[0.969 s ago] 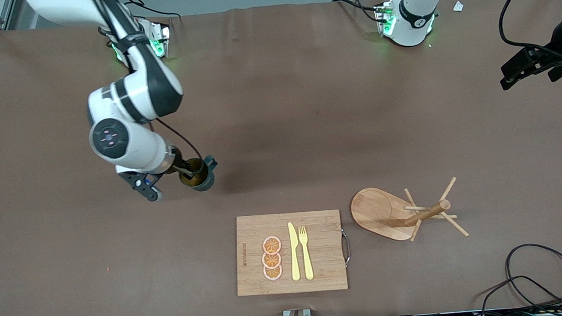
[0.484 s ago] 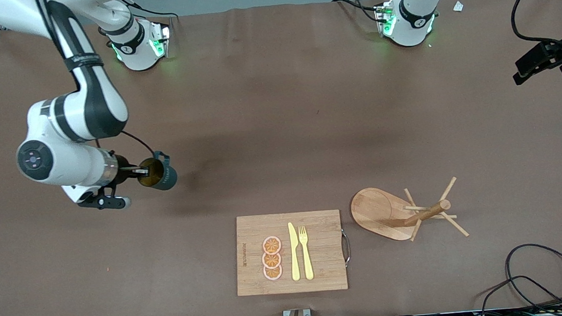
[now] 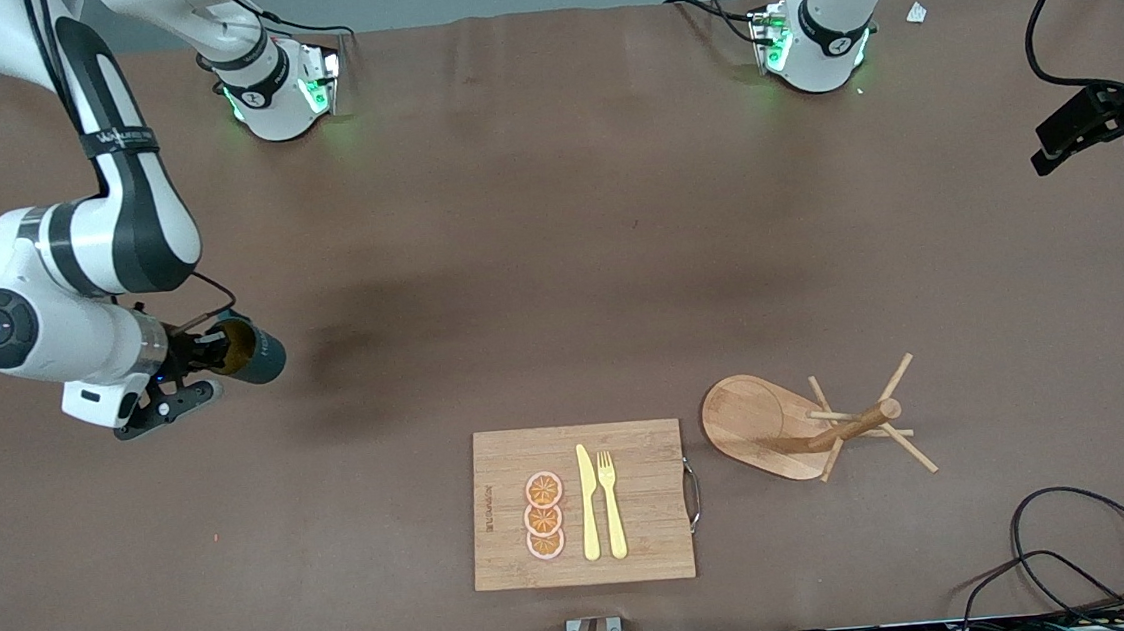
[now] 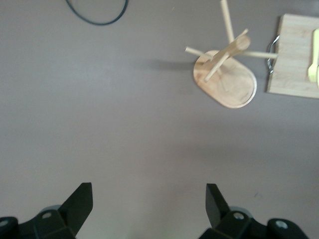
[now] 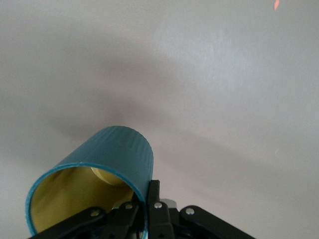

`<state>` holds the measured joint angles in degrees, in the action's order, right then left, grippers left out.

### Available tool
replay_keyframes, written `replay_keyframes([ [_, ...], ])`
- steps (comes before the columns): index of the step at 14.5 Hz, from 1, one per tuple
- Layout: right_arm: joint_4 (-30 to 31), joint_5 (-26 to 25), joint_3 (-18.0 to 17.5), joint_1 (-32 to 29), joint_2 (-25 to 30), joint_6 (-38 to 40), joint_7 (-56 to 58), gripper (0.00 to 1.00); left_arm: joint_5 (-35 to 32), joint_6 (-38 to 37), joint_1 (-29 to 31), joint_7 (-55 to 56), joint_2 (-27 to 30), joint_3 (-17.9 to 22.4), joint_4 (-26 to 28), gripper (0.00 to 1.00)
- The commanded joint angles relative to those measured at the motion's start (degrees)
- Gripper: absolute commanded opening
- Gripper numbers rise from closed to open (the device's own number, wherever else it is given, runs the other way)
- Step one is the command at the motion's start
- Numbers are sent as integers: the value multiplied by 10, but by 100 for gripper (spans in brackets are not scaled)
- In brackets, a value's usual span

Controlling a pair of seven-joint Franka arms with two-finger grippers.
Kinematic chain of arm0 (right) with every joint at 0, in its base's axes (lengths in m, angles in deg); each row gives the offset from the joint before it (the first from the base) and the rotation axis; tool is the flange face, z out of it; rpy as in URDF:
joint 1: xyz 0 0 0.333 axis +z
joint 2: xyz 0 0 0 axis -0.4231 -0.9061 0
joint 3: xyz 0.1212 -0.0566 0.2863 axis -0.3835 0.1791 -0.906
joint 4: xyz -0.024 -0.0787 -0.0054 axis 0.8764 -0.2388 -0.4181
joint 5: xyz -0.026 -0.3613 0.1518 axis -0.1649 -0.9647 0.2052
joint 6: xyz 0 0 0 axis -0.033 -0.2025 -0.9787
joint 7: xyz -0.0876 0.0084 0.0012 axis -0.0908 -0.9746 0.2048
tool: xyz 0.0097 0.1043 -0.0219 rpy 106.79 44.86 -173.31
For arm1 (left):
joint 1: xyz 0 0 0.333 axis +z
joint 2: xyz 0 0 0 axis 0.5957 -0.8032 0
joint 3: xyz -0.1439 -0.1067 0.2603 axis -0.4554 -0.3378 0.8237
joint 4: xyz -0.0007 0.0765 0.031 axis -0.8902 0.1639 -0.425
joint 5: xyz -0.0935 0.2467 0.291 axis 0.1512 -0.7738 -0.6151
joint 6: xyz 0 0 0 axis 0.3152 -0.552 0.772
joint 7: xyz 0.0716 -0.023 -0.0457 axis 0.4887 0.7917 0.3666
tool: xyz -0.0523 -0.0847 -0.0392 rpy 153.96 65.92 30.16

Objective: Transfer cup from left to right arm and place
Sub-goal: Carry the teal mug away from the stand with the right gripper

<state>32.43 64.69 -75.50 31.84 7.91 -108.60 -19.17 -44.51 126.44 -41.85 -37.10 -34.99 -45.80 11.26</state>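
Brown desk [image 3: 557, 256]. Near its right-arm end, the right hand [image 3: 202, 352] is clamped on the rim of the tilted teal cup [image 3: 249, 351], held above the desk. The left hand [image 3: 1074, 130], fingers spread and empty, waits over the left-arm end.

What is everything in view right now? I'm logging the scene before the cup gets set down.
cup: one, dark teal with amber inside, held tilted above the table at the right arm's end
cutting board: one, light wood with metal handle, near the front camera
orange slices: three, on the board
knife: one, yellow, on the board
fork: one, yellow, beside the knife
peg rack: one, wooden, beside the board toward the left arm's end
cable: black, looped at the table's corner near the rack
table: one, brown
right gripper: shut on the cup's rim
left gripper: open, empty, waiting above bare table at the left arm's end
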Motion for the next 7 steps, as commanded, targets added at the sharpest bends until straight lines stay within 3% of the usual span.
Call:
replay_keyframes([
  [1, 51, -9, -11, -30, 25, -59, 153, 0, 27, 36, 1, -5, 15, -6, 30, 100],
  [4, 100, -9, -11, -52, 29, -145, 317, 0, 24, 69, 5, -6, 15, -27, 42, 100],
  [7, 109, -9, -10, -59, 27, -165, 446, 0, 19, 69, 8, -6, 15, -28, 41, 100],
])
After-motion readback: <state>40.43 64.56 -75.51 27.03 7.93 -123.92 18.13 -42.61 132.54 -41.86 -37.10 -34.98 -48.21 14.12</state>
